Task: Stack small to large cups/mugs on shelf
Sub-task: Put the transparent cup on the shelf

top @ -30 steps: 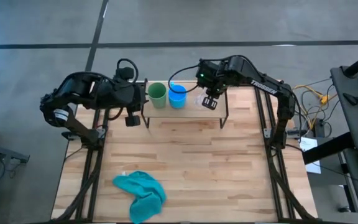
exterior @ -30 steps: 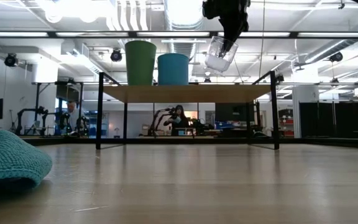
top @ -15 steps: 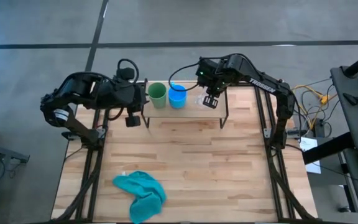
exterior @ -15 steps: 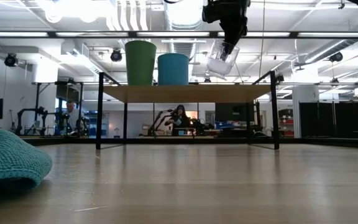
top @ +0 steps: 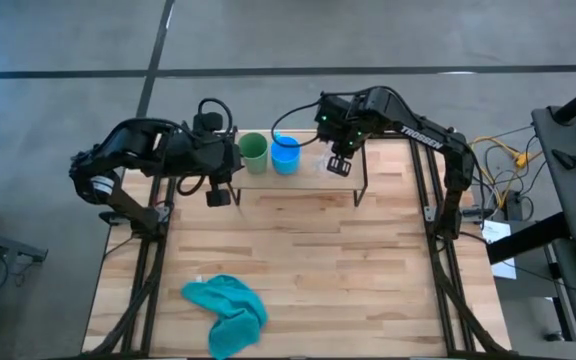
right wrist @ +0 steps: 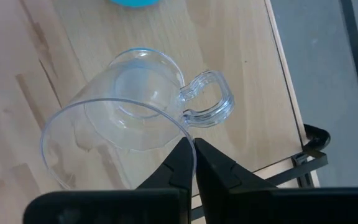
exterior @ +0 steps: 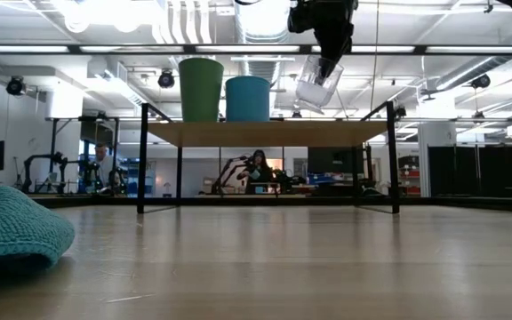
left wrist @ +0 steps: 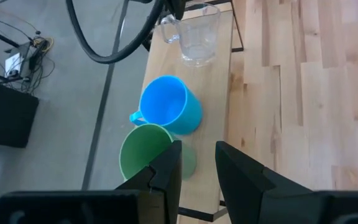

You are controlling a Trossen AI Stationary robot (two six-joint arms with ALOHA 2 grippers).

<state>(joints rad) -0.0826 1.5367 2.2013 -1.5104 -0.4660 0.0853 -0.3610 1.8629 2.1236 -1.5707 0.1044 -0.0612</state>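
On the shelf [top: 298,185] [exterior: 265,133] a green tumbler [top: 253,152] [left wrist: 146,149] and a blue mug [top: 285,155] [left wrist: 169,111] stand upright side by side at its left end. My right gripper [right wrist: 191,146] [exterior: 327,55] is above the shelf's right part, shut on the clear glass mug [right wrist: 120,124] [exterior: 318,82]. My left gripper [left wrist: 197,168] [top: 219,195] hovers open at the shelf's left end, close to the green tumbler and touching nothing. My right gripper pinches the glass mug's rim [right wrist: 184,127] right beside the handle [right wrist: 211,102], one finger inside the mouth and one outside. The fingers come from above, slanting. The mug hangs tilted below them, its base [exterior: 308,96] clear of the shelf board.
A teal cloth [top: 228,312] [exterior: 12,236] lies crumpled near the table's near-left corner. The shelf stands at the far edge on thin black legs [exterior: 140,160]. Bare shelf board [right wrist: 241,56] shows under the glass mug, to the right of the blue mug.
My left arm has shifted slightly toward the table's right, closer to the shelf's left end. My right gripper has kept its hold on the glass mug, which stays tilted above the shelf at nearly the same spot.
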